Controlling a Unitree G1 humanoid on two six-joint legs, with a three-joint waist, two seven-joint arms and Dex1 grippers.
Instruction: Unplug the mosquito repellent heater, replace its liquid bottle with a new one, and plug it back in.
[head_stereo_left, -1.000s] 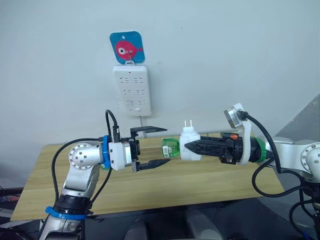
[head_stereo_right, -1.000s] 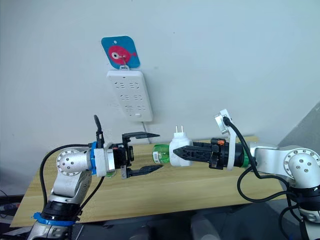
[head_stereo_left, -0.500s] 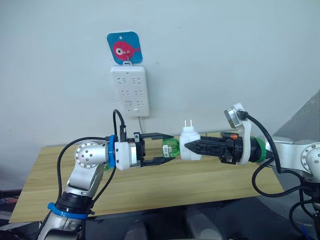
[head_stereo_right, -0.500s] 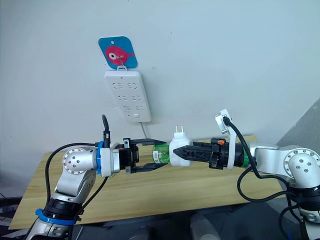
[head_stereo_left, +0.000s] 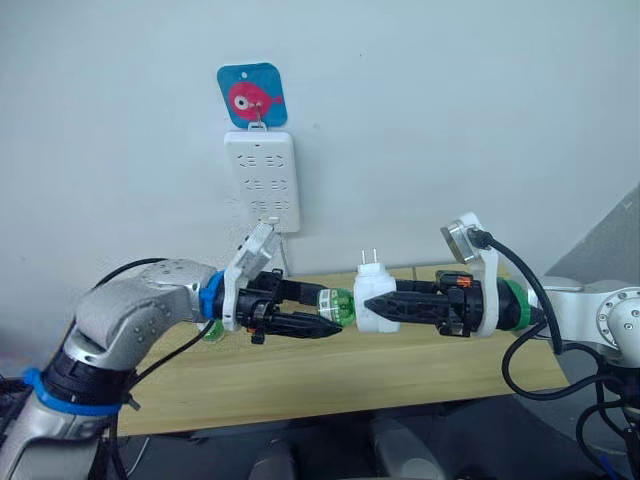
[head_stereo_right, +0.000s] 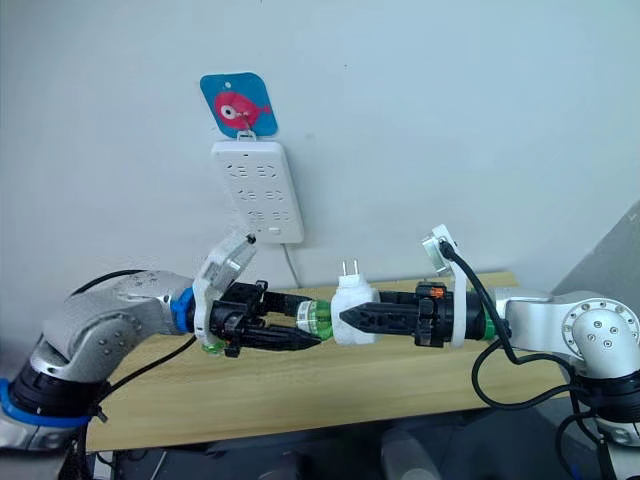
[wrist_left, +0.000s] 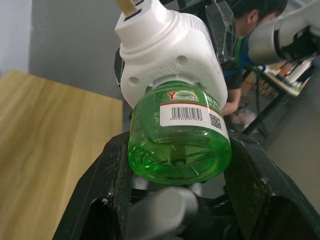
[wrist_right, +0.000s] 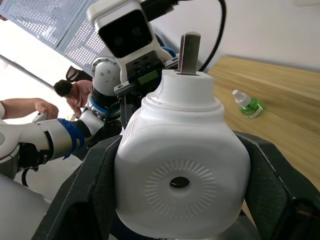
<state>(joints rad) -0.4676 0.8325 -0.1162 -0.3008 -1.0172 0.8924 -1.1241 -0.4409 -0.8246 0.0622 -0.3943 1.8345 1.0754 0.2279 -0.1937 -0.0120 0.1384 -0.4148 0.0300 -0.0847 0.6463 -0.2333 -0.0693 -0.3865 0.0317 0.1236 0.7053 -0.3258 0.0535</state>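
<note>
- While the right gripper (head_stereo_left: 375, 305) has its jaws clamped on the mosquito repellent heater (head_stereo_left: 374, 299), that white unit hangs in the air above the tabletop (head_stereo_left: 420, 370), prongs pointing up.
- Facing it, the left gripper (head_stereo_left: 325, 312) has its jaws closed around the green liquid bottle (head_stereo_left: 340, 306), which sits screwed into the heater's underside.
- On the tabletop lies a second small green bottle (wrist_right: 247, 104), well apart from the heater.
- Behind, a white power strip (head_stereo_left: 263, 180) hangs on the wall under a blue fish hook (head_stereo_left: 252, 95).
</note>
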